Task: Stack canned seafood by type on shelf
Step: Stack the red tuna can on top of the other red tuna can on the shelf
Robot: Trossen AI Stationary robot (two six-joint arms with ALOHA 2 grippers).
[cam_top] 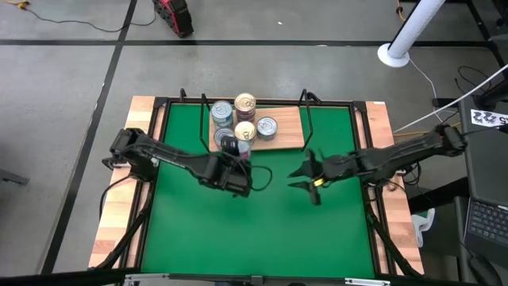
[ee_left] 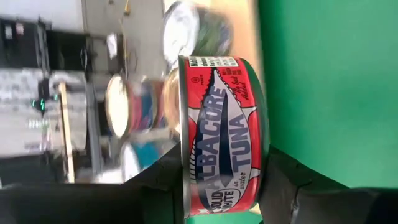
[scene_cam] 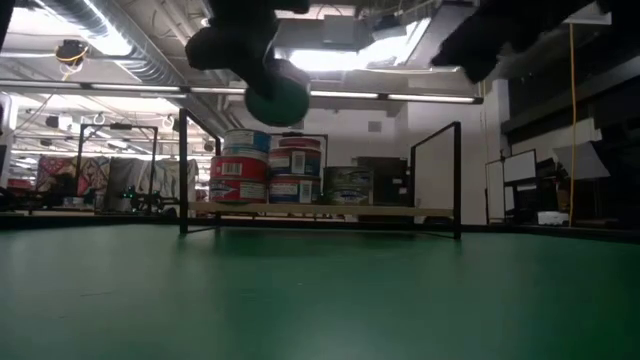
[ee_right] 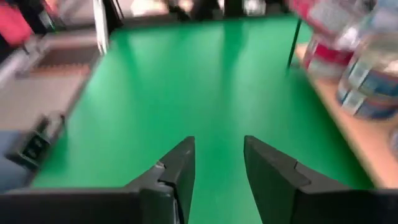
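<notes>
Left gripper (ee_left: 224, 186) clamps a red-labelled round albacore tuna tin (ee_left: 221, 134) just before the wooden shelf (cam_top: 290, 131); right gripper (ee_right: 217, 165) hangs parted, empty, mid-bench.

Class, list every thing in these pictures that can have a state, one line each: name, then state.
Left hand: shut on the red albacore tuna can, raised above the mat.
Red albacore tuna can: held on edge between the left fingers, off the table.
Right hand: open, empty, over bare green mat.
Shelf: partly filled; its right part is bare.
Cans on the shelf: upright, stacked two high, with one single can beside them.
</notes>
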